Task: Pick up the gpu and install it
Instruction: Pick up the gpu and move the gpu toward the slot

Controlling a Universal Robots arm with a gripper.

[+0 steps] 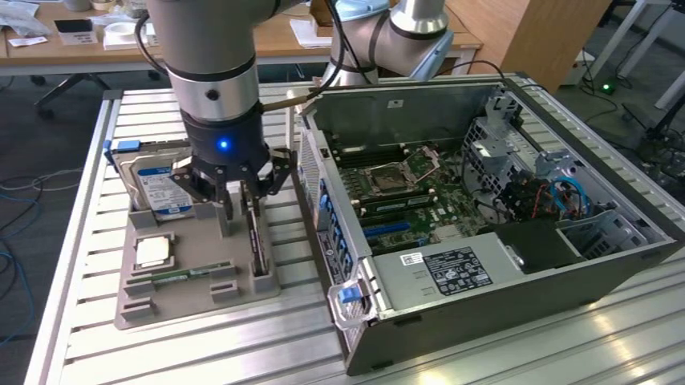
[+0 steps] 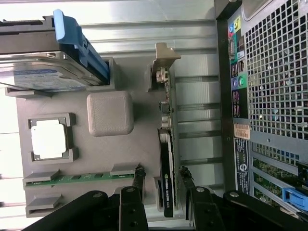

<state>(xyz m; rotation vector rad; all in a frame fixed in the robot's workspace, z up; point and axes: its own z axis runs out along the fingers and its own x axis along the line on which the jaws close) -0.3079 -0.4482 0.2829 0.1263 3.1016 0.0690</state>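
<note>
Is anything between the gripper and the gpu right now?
Nothing visible. The gripper is open, with its fingers on either side of the gpu. The gpu stands on edge in the gray holder, and there is a bare gap at each finger.

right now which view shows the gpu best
The wrist view: the gpu stands on edge in the grey tray, bracket included, between the hand's fingers. The exterior view gives a thin dark edge beneath the hand.

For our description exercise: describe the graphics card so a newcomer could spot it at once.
Find the open black computer case; beside it sits a grey plastic tray. In the tray's slot nearest the case, the gpu stands on edge: a thin black card with a pale metal bracket, unlike the thick silver hard drive.
</note>
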